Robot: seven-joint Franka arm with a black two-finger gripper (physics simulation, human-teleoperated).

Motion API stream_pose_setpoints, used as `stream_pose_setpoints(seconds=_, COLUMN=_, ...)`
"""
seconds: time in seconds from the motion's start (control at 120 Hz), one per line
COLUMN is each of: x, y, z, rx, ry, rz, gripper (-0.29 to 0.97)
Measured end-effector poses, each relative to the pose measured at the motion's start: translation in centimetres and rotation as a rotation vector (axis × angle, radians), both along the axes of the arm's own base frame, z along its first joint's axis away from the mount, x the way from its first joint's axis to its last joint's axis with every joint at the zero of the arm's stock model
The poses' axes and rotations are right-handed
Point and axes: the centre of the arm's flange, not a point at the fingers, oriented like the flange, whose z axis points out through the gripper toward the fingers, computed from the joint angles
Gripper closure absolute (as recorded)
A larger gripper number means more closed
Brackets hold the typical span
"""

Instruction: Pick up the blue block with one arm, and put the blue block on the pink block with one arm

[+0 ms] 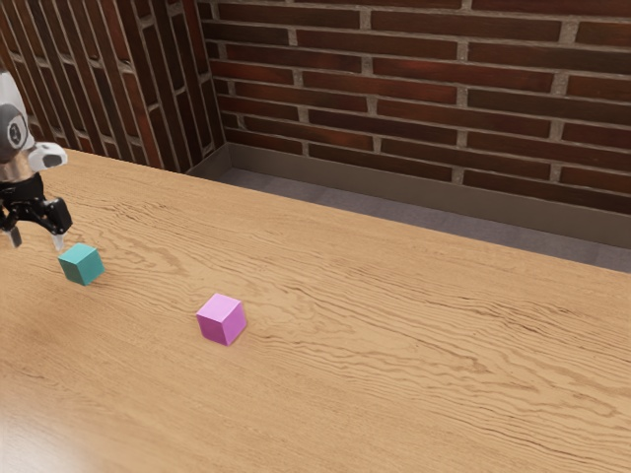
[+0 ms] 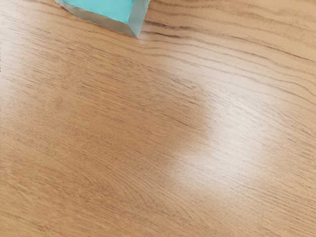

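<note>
A teal-blue block (image 1: 81,263) rests on the wooden table (image 1: 394,325) near the exterior view's left. A pink block (image 1: 222,318) sits on the table further to the exterior view's right and nearer the front. My gripper (image 1: 35,238) hangs open at the exterior view's left edge, slightly above and to the left of the blue block, with nothing between its fingers. In the wrist view a corner of the blue block (image 2: 106,12) shows on the wood grain, off to one side of my hand.
A red brick wall (image 1: 414,89) runs behind the table, with a grey strip of floor (image 1: 394,207) between them. The table's far edge runs diagonally from the upper left to the right.
</note>
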Motion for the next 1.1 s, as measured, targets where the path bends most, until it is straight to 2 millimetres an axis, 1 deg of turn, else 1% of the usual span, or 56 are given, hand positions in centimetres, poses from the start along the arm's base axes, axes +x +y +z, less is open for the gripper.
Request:
stream_pose_setpoints(seconds=0.067, x=0.3, y=0.8, z=-0.4, rx=0.024, ry=-0.039, rz=-0.038, gripper=0.00)
stream_pose_setpoints(seconds=0.117, x=0.4, y=0.1, z=-1.8, rx=0.009, ry=-0.044, rz=-0.069, gripper=0.00)
stream_pose_setpoints(seconds=0.167, x=0.7, y=0.0, z=-2.3, rx=0.010, ry=-0.057, rz=-0.093, gripper=0.00)
stream_pose_setpoints(seconds=0.233, x=1.1, y=0.2, z=-1.8, rx=0.019, ry=-0.081, rz=-0.127, gripper=0.00)
stream_pose_setpoints(seconds=0.292, x=1.2, y=1.2, z=-1.0, rx=0.028, ry=-0.097, rz=-0.148, gripper=0.00)
stream_pose_setpoints(seconds=0.367, x=1.2, y=1.9, z=-0.8, rx=0.020, ry=-0.091, rz=-0.176, gripper=0.00)
stream_pose_setpoints(seconds=0.45, x=1.1, y=2.2, z=-2.0, rx=-0.004, ry=-0.059, rz=-0.207, gripper=0.00)
stream_pose_setpoints(seconds=0.55, x=-0.1, y=5.2, z=-3.2, rx=-0.014, ry=-0.036, rz=-0.207, gripper=0.03)
stream_pose_setpoints(seconds=0.583, x=0.1, y=5.6, z=-4.0, rx=-0.024, ry=-0.034, rz=-0.223, gripper=0.04)
stream_pose_setpoints(seconds=0.667, x=0.7, y=5.8, z=-5.8, rx=-0.041, ry=-0.029, rz=-0.268, gripper=0.05)
stream_pose_setpoints(seconds=0.75, x=1.8, y=6.1, z=-8.0, rx=-0.073, ry=-0.036, rz=-0.316, gripper=0.07)
stream_pose_setpoints(seconds=0.783, x=2.1, y=6.2, z=-8.6, rx=-0.079, ry=-0.038, rz=-0.332, gripper=0.07)
stream_pose_setpoints(seconds=0.95, x=2.8, y=6.7, z=-8.8, rx=-0.063, ry=-0.069, rz=-0.391, gripper=0.04)
stream_pose_setpoints(seconds=1.033, x=2.8, y=6.9, z=-8.8, rx=-0.058, ry=-0.083, rz=-0.403, gripper=0.03)
stream_pose_setpoints(seconds=1.1, x=2.8, y=7.2, z=-9.5, rx=-0.049, ry=-0.091, rz=-0.404, gripper=0.02)
